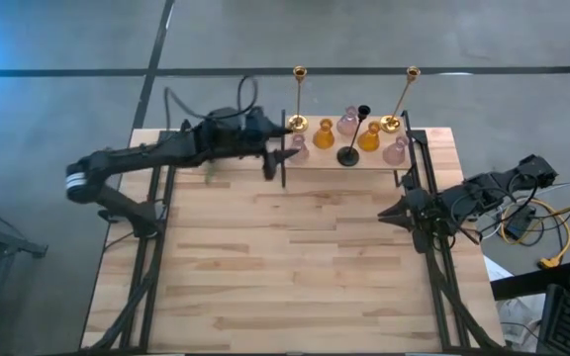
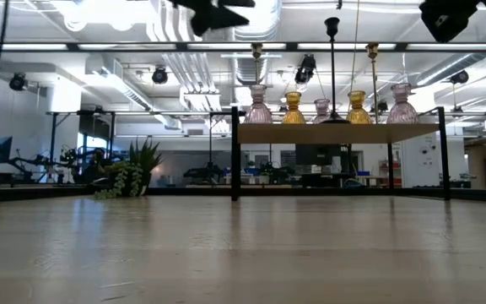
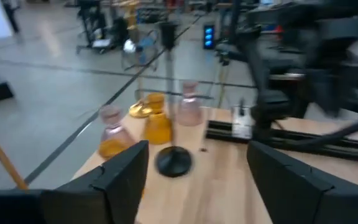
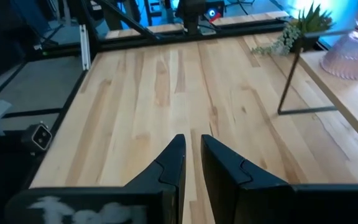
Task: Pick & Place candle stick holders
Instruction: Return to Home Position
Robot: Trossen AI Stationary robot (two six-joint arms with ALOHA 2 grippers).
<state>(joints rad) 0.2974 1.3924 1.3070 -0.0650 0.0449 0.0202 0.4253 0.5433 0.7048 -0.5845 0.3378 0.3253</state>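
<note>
**Operator:** Report the location of the candle stick holders (image 2: 293,108).

**Technician:** All eight stand upright on the shelf (image 2: 336,133) at the far edge of the table (image 1: 295,267). The two tall gold holders (image 1: 297,123) stand at the rear, one toward each end. The two amber holders (image 1: 324,133) sit between them. The black stemmed holder (image 1: 348,155) stands at the front edge, between the amber pair. Of the three pink holders (image 1: 395,150), one is at each front end and one is at the rear centre.

**Operator:** Report the left gripper.

**Technician:** The left gripper (image 3: 197,152) is raised at the shelf's left end and faces along the row of holders. Its fingers are spread wide, with nothing between them.

**Operator:** Report the right gripper.

**Technician:** The right gripper (image 4: 192,146) hangs over the right side of the table, well apart from the shelf, and points across the boards. Its fingers are drawn almost together, leaving a narrow slit, and they hold nothing.

**Operator:** Other items?

**Technician:** A small green plant (image 4: 297,28) sits on the table near the shelf's left end.
</note>
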